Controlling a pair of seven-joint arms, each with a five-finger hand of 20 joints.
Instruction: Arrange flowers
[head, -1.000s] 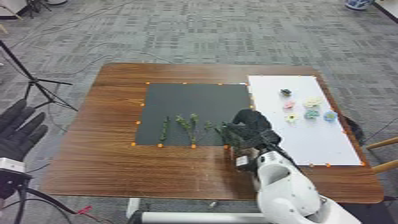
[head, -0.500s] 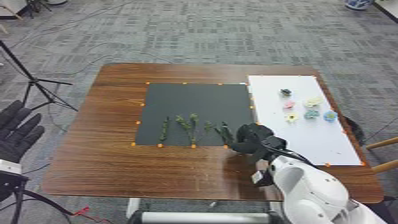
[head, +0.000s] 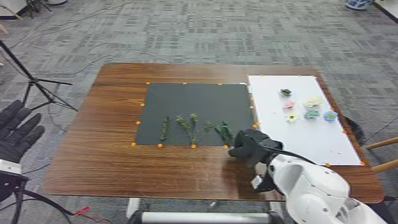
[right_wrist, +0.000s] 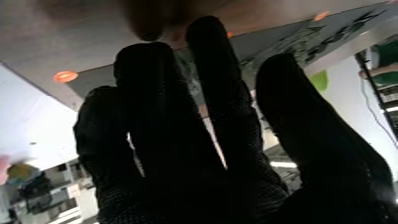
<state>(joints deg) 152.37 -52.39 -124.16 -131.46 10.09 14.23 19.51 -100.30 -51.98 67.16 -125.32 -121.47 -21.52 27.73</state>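
The green stems (head: 192, 128) lie in a row on the near part of the smooth black sheet (head: 191, 100); I judge them light, thin and somewhat bendable, best pinched at the middle. The small flowers (head: 289, 105), on the white sheet (head: 298, 142) at right, are perhaps soft fabric, too small to be certain, and could crush. Just right of the stems, the right hand (head: 251, 146) has straight, slightly spread fingers, pinching nothing. The left hand (head: 19, 135), also spread, is left of the glossy wooden table (head: 115, 170).

The table (head: 178, 172) is glossy brown wood, the glove (head: 252, 144) matt fabric.
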